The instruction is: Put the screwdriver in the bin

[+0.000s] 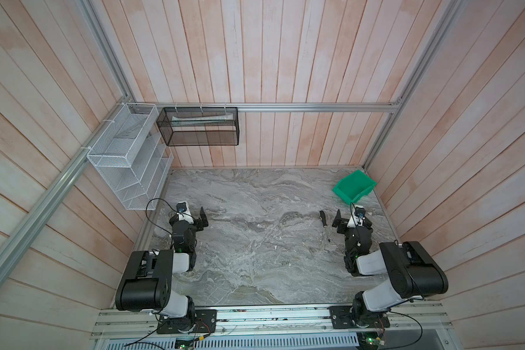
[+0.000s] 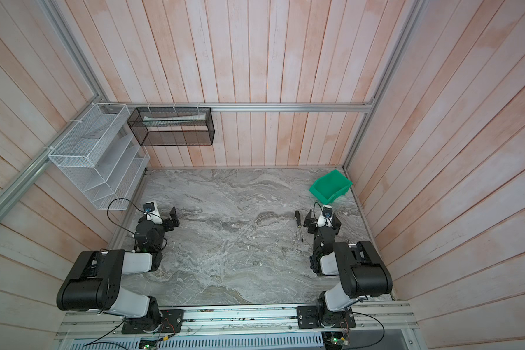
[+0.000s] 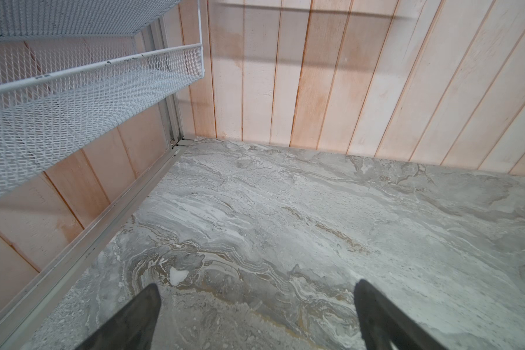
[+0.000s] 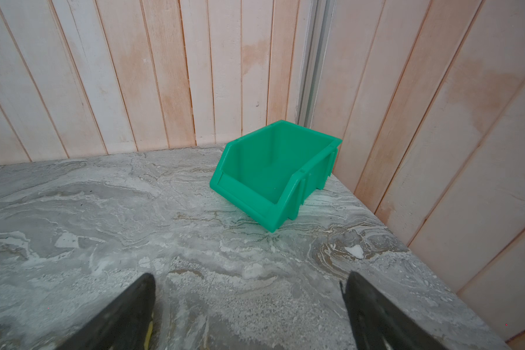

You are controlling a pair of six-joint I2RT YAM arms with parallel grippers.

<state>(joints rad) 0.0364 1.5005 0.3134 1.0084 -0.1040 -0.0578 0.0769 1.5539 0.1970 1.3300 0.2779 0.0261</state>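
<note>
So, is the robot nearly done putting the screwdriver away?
Not yet, nothing is done. The screwdriver lies on the table, untouched, and the green bin is empty. The right claw is open beside the screwdriver. Grabbing, carrying and dropping are all left.

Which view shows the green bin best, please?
The right wrist view: the green bin sits close, its empty inside and sloped front lip visible. Both top views show it small in the far right corner. The left wrist view misses it.
</note>
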